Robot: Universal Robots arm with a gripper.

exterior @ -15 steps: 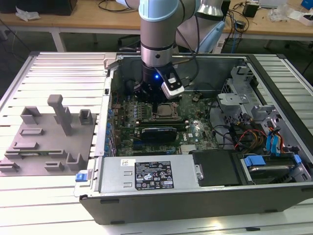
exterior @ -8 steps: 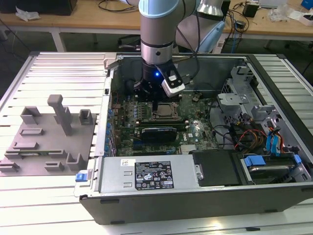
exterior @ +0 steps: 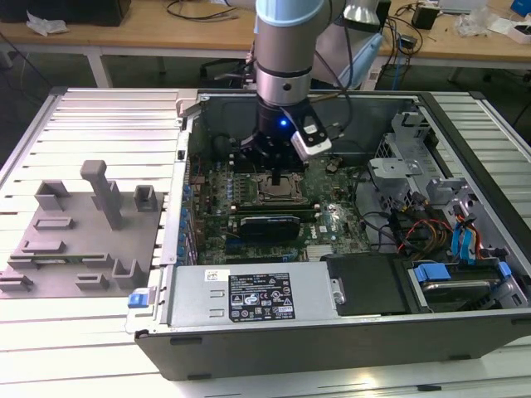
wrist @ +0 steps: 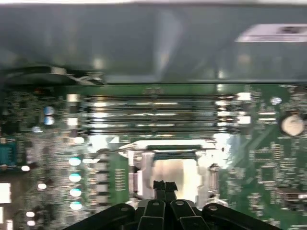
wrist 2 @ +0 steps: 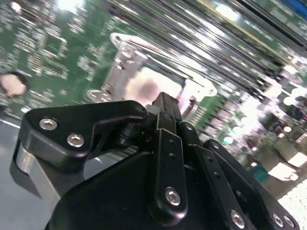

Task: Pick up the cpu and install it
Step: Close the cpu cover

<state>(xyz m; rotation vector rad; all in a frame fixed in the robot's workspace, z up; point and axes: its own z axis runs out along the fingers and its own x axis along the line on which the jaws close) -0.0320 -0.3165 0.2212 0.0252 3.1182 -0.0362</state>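
Ribbed white metal worktop [exterior: 99, 124] ran under everything. Behind it stood wooden benches [exterior: 166, 33] on white legs, cluttered with cables [exterior: 195, 8] and crumpled paper [exterior: 46, 23]. Dark floor [exterior: 33, 70] showed beneath the benches. An open grey PC case [exterior: 348, 332] sat on the worktop; a grey fixture [exterior: 79, 236] lay beside it, at the exterior view's left. Lighting was even, overhead.
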